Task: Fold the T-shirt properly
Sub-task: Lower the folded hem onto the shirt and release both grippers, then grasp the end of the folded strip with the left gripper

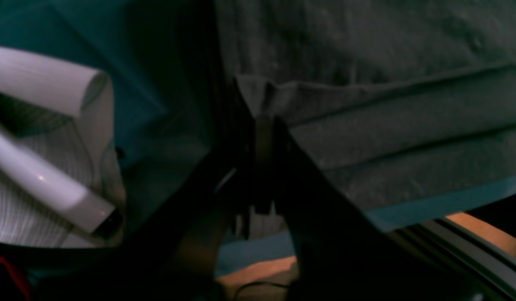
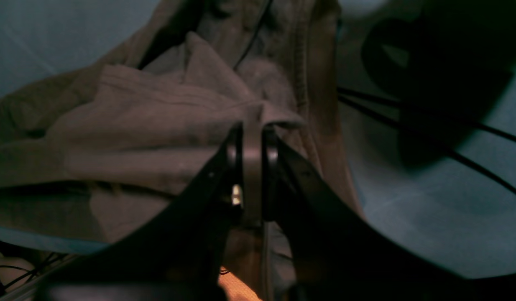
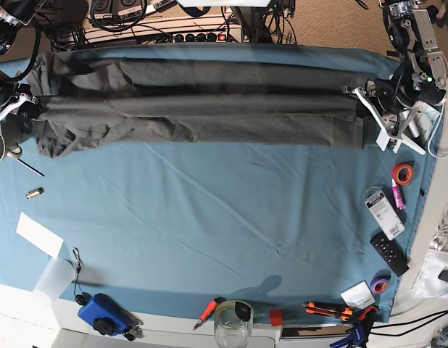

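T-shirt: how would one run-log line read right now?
T-shirt: stretched long | left claw: shut on T-shirt | right claw: shut on T-shirt

There is one T-shirt (image 3: 195, 109), dark grey, stretched long across the top of the frame. There is one blue cloth (image 3: 209, 225) over the desk. Two pincers show, one at each end of the shirt: the left pincer (image 3: 362, 94) at the right edge and the right pincer (image 3: 28, 101) at the left edge.

Down the right side lie two rolls of tape, one red (image 3: 403, 172) and one purple (image 3: 380, 283), and one black remote (image 3: 389, 254).

Along the bottom stand one glass (image 3: 233, 322) and one blue box (image 3: 102, 313). At the left lies one white paper (image 3: 40, 235).
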`<state>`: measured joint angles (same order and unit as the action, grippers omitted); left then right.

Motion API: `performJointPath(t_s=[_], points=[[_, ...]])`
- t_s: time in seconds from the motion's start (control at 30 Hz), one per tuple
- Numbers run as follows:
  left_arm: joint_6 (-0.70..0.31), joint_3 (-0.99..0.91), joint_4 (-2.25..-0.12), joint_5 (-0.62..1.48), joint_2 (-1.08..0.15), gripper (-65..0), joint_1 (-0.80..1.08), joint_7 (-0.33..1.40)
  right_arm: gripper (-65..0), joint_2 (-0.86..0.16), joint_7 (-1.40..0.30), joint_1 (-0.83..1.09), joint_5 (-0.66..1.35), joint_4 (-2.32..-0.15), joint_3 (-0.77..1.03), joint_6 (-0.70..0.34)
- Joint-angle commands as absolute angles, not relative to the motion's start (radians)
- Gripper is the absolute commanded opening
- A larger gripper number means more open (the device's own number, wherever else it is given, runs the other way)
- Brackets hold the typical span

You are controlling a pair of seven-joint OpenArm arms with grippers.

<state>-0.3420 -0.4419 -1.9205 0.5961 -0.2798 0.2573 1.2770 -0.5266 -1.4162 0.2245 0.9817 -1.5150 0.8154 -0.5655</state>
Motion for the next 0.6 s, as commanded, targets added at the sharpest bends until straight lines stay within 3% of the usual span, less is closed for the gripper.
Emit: performJointPath(t_s=[0.0,0.1,0.23,0.3,0.57], points=[[-0.352,-0.450,-1.937,0.599,-0.291,-65.0,0.255,1.264,-65.0,-0.557,-1.396,0.219,0.991,-1.532,0.827,-0.562],[-0.364,-0.450,-1.937,0.599,-0.291,-63.5,0.255,1.264,-63.4,-0.557,-1.396,0.219,0.991,-1.532,0.827,-0.566],[-0.364,-0.450,-1.937,0.599,-0.291,-43.3,0.255,1.263,-45.1,-0.557,-1.396,0.219,0.999,-1.532,0.827,-0.568],[-0.364,-0.450,-1.937,0.599,-0.291,-37.5,0.255,1.263,-41.0,-0.557,-1.396,0.219,0.998,-1.532,0.827,-0.568],[-0.364,-0.450,-1.970,0.599,-0.291,-35.7,0.255,1.254,-40.9,-0.559,-1.396,0.214,1.058,-1.532,0.834,-0.564]])
